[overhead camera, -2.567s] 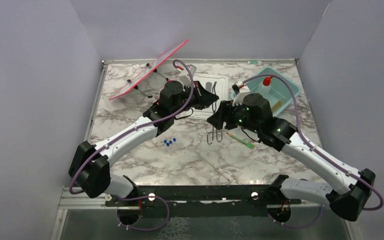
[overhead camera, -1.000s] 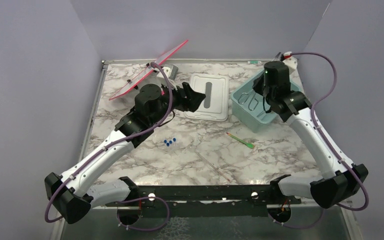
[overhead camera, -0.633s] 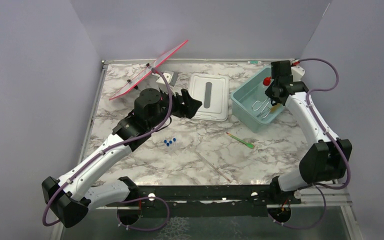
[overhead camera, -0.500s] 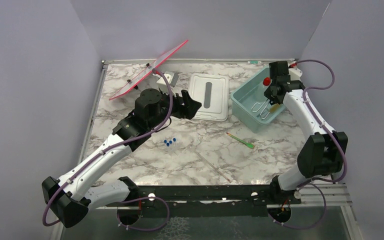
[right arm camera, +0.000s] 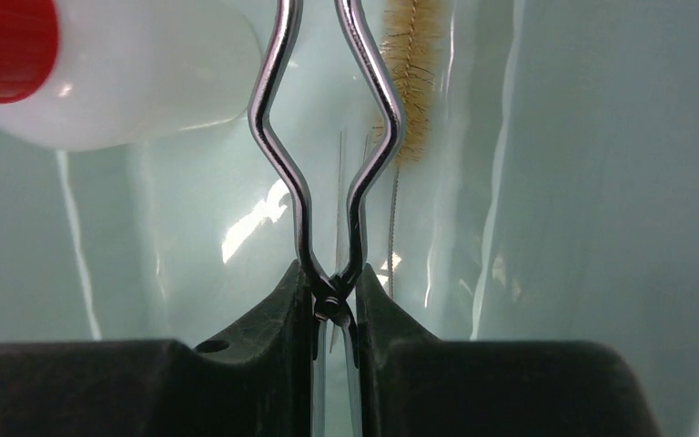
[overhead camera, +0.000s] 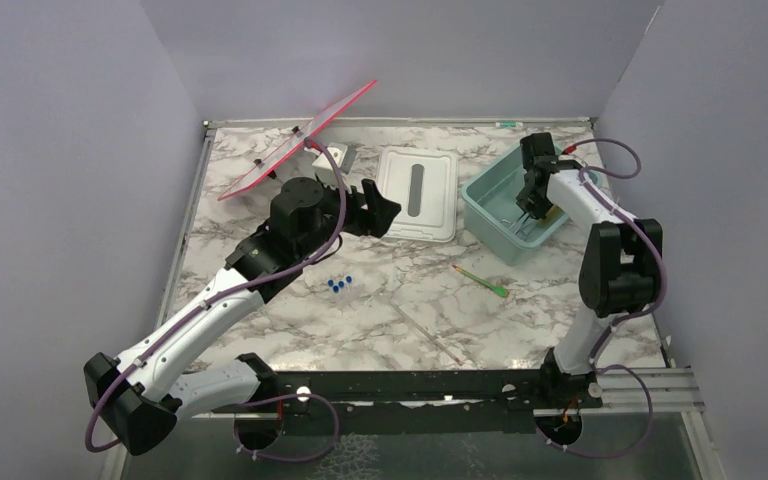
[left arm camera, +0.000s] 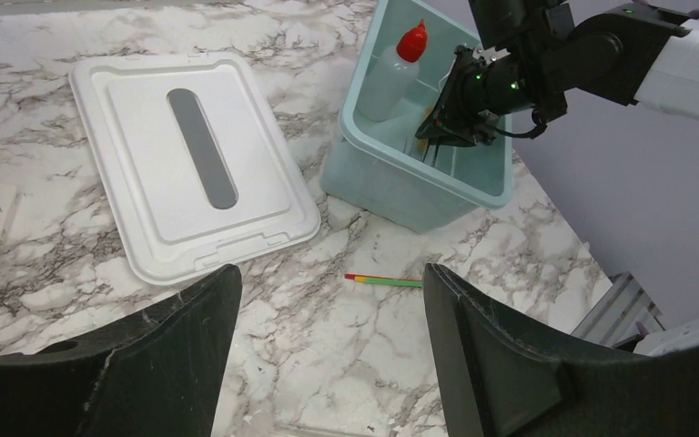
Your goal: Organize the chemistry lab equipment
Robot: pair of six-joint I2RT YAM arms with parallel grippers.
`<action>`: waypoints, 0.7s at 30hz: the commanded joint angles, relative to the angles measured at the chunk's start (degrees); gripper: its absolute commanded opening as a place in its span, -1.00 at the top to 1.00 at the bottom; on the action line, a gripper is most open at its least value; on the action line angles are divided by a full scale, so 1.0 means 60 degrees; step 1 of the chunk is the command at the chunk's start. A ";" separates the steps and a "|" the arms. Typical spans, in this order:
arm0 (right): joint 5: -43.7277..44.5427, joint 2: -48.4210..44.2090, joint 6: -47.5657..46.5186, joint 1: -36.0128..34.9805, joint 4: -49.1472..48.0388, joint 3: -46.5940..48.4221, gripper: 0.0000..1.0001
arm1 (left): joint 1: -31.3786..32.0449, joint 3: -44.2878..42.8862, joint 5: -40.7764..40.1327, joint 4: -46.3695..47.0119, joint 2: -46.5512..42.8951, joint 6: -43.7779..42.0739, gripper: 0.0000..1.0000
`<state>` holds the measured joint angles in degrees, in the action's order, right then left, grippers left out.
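Right arm: folded, elbow raised, forearm angled down into the teal tub (left arm camera: 391, 187). Right claw (right arm camera: 331, 289) narrow, pinching the metal tongs (right arm camera: 255, 116) at their crossed pivot, inside the tub beside the squeeze bottle (right arm camera: 136, 82) and brush (right arm camera: 411, 55).

Left arm: extended over the desk (overhead camera: 360, 320). Left claw (left arm camera: 328, 278) wide, holding nothing, near the white lid (left arm camera: 127, 137).

Blue-capped tubes (overhead camera: 338, 285) and green-tipped stick (overhead camera: 480, 279) lie on the desk.

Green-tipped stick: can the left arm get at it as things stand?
Probably yes. The green-tipped stick lies flat and uncovered on the marble table, the left gripper is open and empty nearby, and the right gripper is in the teal tub, shut on the metal tongs.
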<state>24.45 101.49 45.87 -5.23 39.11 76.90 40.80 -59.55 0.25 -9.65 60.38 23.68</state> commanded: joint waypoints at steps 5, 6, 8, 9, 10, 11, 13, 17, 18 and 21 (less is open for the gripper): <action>0.0026 0.0784 0.1147 0.0045 0.0189 0.0475 0.66 | 0.0012 0.0179 -0.0529 -0.0150 0.0000 -0.0087 -0.51; -0.0028 0.0780 0.1183 0.0049 0.0117 0.0418 0.60 | 0.0012 0.0181 -0.0557 -0.0150 -0.0003 -0.0081 -0.51; -0.0068 0.0745 0.1241 0.0045 0.0060 0.0382 0.51 | 0.0012 0.0162 -0.0544 -0.0138 -0.0006 -0.0117 -0.52; -0.0082 0.0719 0.1246 0.0042 0.0059 0.0392 0.47 | 0.0005 0.0155 -0.0528 -0.0126 -0.0001 -0.0128 -0.52; -0.0078 0.0688 0.1267 0.0038 0.0086 0.0415 0.39 | 0.0009 0.0151 -0.0526 -0.0119 -0.0011 -0.0150 -0.52; -0.0076 0.0655 0.1288 0.0038 0.0104 0.0426 0.32 | 0.0012 0.0154 -0.0525 -0.0116 -0.0020 -0.0153 -0.52; -0.0082 0.0497 0.1295 0.0049 0.0149 0.0404 0.19 | 0.0005 0.0154 -0.0505 -0.0120 -0.0042 -0.0167 -0.52; -0.0076 -0.0022 0.1308 0.0038 0.0205 0.0206 0.05 | 0.0010 0.0169 -0.0510 -0.0148 -0.0059 -0.0206 -0.52; -0.0065 -0.0172 0.1299 0.0041 0.0243 0.0169 0.04 | 0.0008 0.0169 -0.0498 -0.0151 -0.0077 -0.0211 -0.52; -0.0073 -0.0703 0.1068 0.0043 0.0333 0.0147 0.02 | 0.0012 0.0156 -0.0449 -0.0150 -0.0098 -0.0226 -0.52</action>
<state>23.88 103.13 52.49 -5.23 39.94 77.93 40.80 -58.98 -1.63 -10.48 60.45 23.09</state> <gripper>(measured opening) 0.484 0.758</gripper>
